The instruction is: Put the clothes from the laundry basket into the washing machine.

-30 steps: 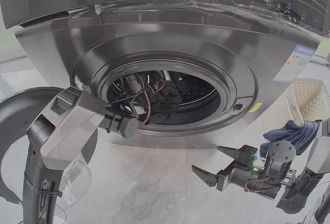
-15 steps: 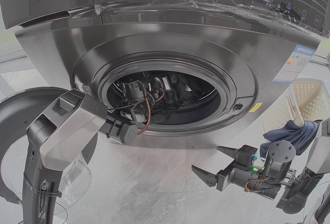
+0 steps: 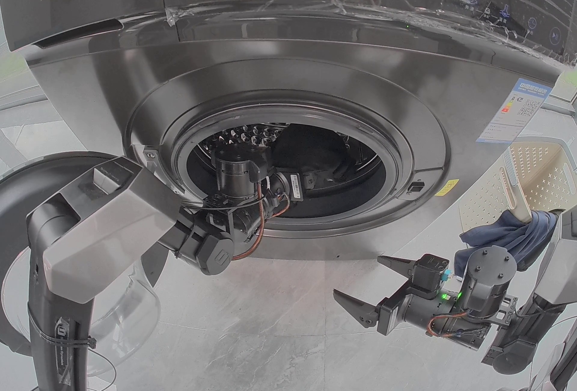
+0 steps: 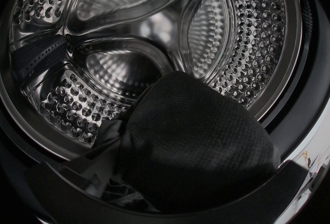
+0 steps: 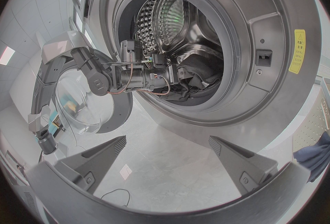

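The washing machine point(image 3: 421, 128) stands with its round door point(image 3: 36, 200) swung open to the left. My left gripper point(image 3: 306, 179) is inside the drum mouth, open, and one finger point(image 4: 86, 173) shows beside a black garment point(image 4: 192, 138). That garment bulges over the space between the jaws and lies on the drum's lower rim point(image 5: 202, 70). My right gripper point(image 3: 359, 277) hangs open and empty low over the floor in front of the machine. A dark blue garment point(image 3: 511, 233) drapes over the edge of the cream laundry basket point(image 3: 541, 170) at the right.
The perforated steel drum point(image 4: 137, 11) is roomy behind the black garment. The open door's glass bowl point(image 5: 82, 104) sits behind and under my left arm. Grey tiled floor point(image 3: 258, 314) lies open between the machine and my right gripper.
My left arm has drawn back and down from deeper in the drum. The black garment, bunched at the gripper before, now lies as a mound in the drum. The right arm has kept still.
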Controlling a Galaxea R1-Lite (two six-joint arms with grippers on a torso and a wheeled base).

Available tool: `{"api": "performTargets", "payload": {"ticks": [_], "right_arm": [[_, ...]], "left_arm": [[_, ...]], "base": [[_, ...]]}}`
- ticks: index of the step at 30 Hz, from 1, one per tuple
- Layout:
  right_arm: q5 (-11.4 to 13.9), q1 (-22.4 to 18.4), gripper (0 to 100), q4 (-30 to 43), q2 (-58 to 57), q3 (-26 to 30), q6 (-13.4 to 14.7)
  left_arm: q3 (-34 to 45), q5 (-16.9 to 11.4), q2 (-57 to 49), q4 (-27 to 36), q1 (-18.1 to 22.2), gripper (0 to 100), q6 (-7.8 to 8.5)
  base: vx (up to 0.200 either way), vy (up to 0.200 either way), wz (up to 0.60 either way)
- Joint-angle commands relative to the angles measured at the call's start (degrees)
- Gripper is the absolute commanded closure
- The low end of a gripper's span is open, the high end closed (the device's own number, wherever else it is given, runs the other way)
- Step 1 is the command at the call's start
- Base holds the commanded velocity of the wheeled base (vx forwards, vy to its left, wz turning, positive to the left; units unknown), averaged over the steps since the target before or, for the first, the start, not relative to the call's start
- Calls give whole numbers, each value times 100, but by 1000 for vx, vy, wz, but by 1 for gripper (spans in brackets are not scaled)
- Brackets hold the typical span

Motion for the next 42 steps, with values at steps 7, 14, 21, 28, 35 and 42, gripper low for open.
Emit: {"api": "performTargets", "payload": {"ticks": [7, 14, 21, 28, 35, 42], "right_arm": [[-1, 49, 0, -2, 16, -12, 1], [-1, 58, 0, -2, 16, -12, 1], [-1, 58, 0, -2, 25, -21, 1], [-1, 58, 0, -2, 34, -21, 10], [-1, 49, 0, -2, 51, -12, 10], [-1, 58, 0, -2, 51, -12, 10]], "left_arm": [[-492, 36, 501, 99, 44, 100, -17], [-2039, 476, 1178, 63, 124, 100, -175], [-2909, 564, 1309, -42, 132, 100, -316], [-2839, 616, 1222, -95, 132, 0, -430], [-1846, 616, 650, -33, 62, 0, -650], [-307, 590, -185, 222, -123, 0, -659]], "base": [[0, 0, 0], [0, 0, 0], [0, 0, 0], [0, 0, 0], [0, 0, 0], [0, 0, 0]]}}
